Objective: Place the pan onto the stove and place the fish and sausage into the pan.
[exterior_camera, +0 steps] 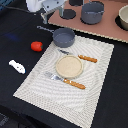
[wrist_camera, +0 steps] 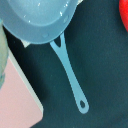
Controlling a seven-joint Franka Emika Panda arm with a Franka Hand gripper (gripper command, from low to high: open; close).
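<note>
The pan [exterior_camera: 63,36], a small blue-grey saucepan, sits on the far left corner of the placemat, just in front of the stove [exterior_camera: 102,29]. Its thin handle [exterior_camera: 44,28] points to the exterior view's left. My gripper [exterior_camera: 45,19] hangs above the end of the handle, apart from it, with its jaws looking open and empty. The wrist view shows the pan [wrist_camera: 35,20], its handle [wrist_camera: 70,70], a stove corner [wrist_camera: 17,102] and part of one finger. The red sausage [exterior_camera: 36,46] and the white fish [exterior_camera: 16,66] lie on the table at the exterior view's left.
A grey pot [exterior_camera: 92,12] and a black burner disc [exterior_camera: 67,14] are on the stove. The striped placemat [exterior_camera: 95,85] holds a beige plate [exterior_camera: 69,66] and orange-handled cutlery [exterior_camera: 88,59]. A bowl [exterior_camera: 123,19] stands at the far right.
</note>
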